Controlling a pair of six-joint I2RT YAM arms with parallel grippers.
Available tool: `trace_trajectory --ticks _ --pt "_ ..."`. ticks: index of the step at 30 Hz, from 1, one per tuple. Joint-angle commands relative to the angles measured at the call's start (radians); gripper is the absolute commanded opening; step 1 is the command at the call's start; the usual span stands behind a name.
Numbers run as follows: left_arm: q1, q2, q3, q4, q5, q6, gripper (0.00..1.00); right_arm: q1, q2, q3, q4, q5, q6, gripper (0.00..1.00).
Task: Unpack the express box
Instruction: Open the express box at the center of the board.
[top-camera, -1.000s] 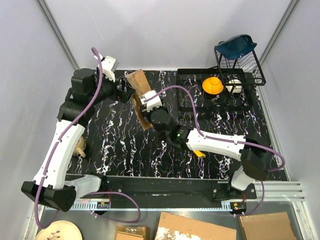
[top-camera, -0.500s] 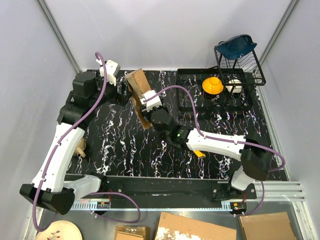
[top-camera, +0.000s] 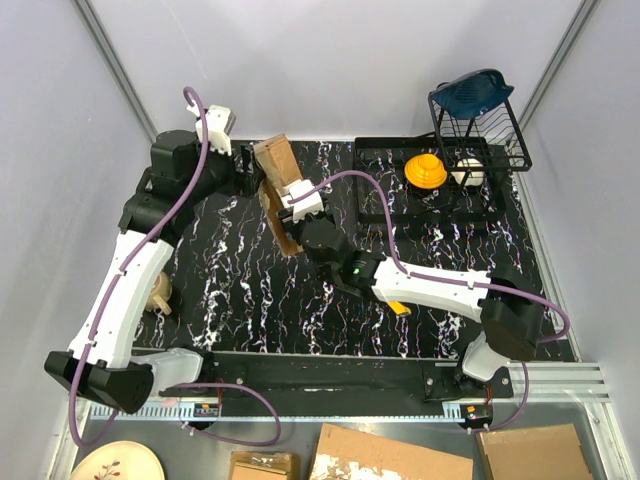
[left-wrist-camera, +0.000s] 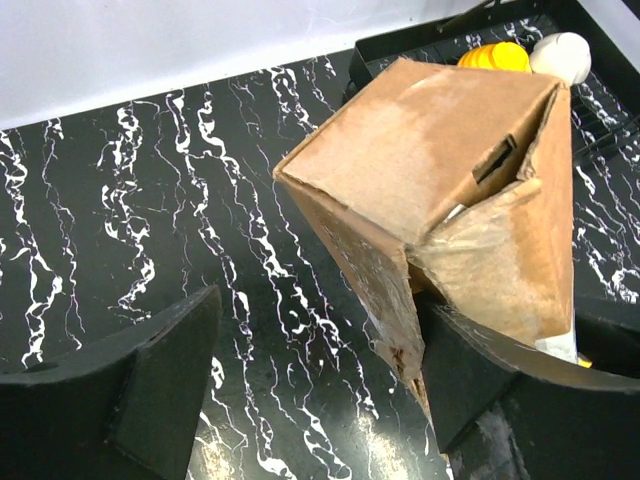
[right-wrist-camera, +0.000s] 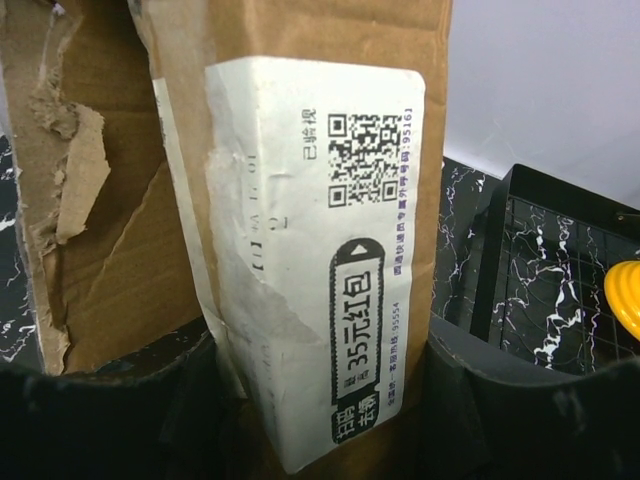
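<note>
Express box (right-wrist-camera: 300, 200) gripped in right pincer (right-wrist-camera: 320, 400), left pincer (left-wrist-camera: 315, 375) spread alongside

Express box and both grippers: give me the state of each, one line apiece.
express box: standing on end, cardboard torn along one side.
right gripper: shut on the express box, label facing its camera.
left gripper: open, beside the box's upper end.
</note>
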Motion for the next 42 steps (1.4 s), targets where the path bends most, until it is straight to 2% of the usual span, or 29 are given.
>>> trace_trajectory --ticks 1,2,4,5,10,13,16,20,23,26,30,31,33,34,36,42 --pt "0.001 0.023 0.081 0.054 -0.098 -0.045 0.76 0.042 0.009 0.045 0.093 0.004 0.012 0.59" --pt "0.001 0.024 0.086 0.053 -0.105 -0.042 0.74 0.042 0.006 0.036 0.102 0.007 0.012 0.59" --pt "0.001 0.027 0.089 0.051 -0.125 -0.034 0.6 0.042 0.003 0.025 0.104 0.008 0.013 0.59" --pt "0.001 0.029 0.092 0.05 -0.129 -0.031 0.57 0.044 0.0 0.023 0.104 0.01 0.012 0.59" --pt "0.001 0.029 0.103 0.051 -0.148 -0.031 0.45 0.054 -0.007 -0.004 0.116 0.002 0.009 0.58" --pt "0.003 0.033 0.117 0.053 -0.154 -0.017 0.41 0.07 -0.008 -0.02 0.124 0.008 0.004 0.58" --pt "0.004 0.032 0.123 0.059 -0.163 -0.008 0.41 0.074 -0.016 -0.03 0.133 0.016 0.001 0.58" --pt "0.006 0.03 0.108 0.066 -0.169 0.004 0.57 0.076 -0.03 -0.04 0.136 0.019 0.001 0.58" --pt "0.004 0.032 0.101 0.062 -0.132 0.021 0.61 0.077 -0.046 -0.05 0.136 0.024 0.006 0.58" --pt "0.004 0.033 0.101 0.051 -0.083 0.032 0.75 0.079 -0.057 -0.056 0.134 0.024 0.012 0.58" --pt "0.009 0.04 0.117 0.016 0.025 0.046 0.58 0.079 -0.068 -0.064 0.131 0.022 0.022 0.58" --pt "0.012 0.036 0.12 0.017 0.051 0.046 0.45 0.079 -0.069 -0.067 0.131 0.021 0.026 0.58" --pt "0.026 0.035 0.127 0.008 0.119 0.046 0.33 0.079 -0.077 -0.073 0.13 0.021 0.029 0.58" --pt "0.03 0.035 0.135 0.004 0.139 0.044 0.22 0.079 -0.08 -0.076 0.131 0.019 0.033 0.59" --pt "0.05 0.033 0.137 0.0 0.214 0.041 0.19 0.081 -0.091 -0.09 0.136 0.016 0.035 0.59" --pt "0.077 0.02 0.141 -0.013 0.369 0.038 0.28 0.077 -0.131 -0.124 0.144 -0.018 0.042 0.59"
